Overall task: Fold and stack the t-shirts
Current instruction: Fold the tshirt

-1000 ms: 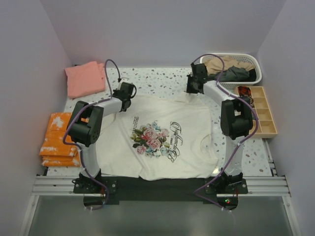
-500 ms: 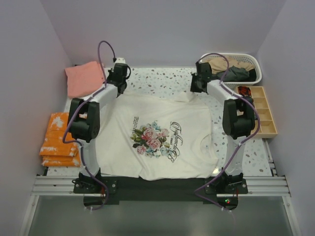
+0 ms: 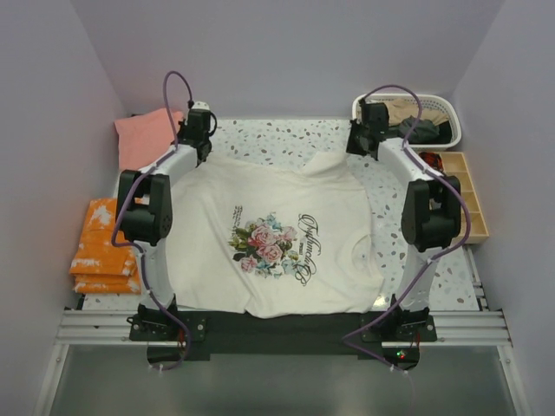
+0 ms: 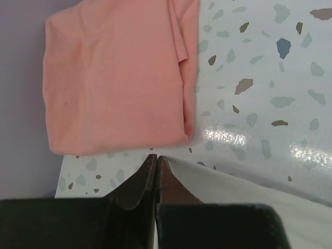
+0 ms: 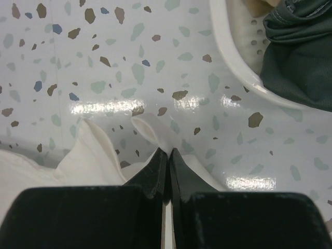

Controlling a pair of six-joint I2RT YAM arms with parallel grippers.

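Note:
The cream t-shirt (image 3: 277,238) with rose print and black script lies spread across the table's middle. My left gripper (image 3: 198,137) is shut on its far left edge (image 4: 228,187), right beside the folded salmon-pink t-shirt (image 3: 147,134), which also shows in the left wrist view (image 4: 114,78). My right gripper (image 3: 368,139) is shut on the shirt's far right edge (image 5: 155,129), close to the white basket (image 3: 449,132). The basket (image 5: 233,57) holds a tan t-shirt (image 3: 399,113) and a dark grey t-shirt (image 5: 301,52).
A stack of folded orange cloths (image 3: 102,247) lies at the left edge. A wooden compartment tray (image 3: 460,195) stands at the right below the basket. The purple walls close the table at back and sides.
Both grippers have moved toward the back of the table, drawing the cream shirt's far edge with them. The left one now sits by the salmon-pink shirt, the right one by the basket.

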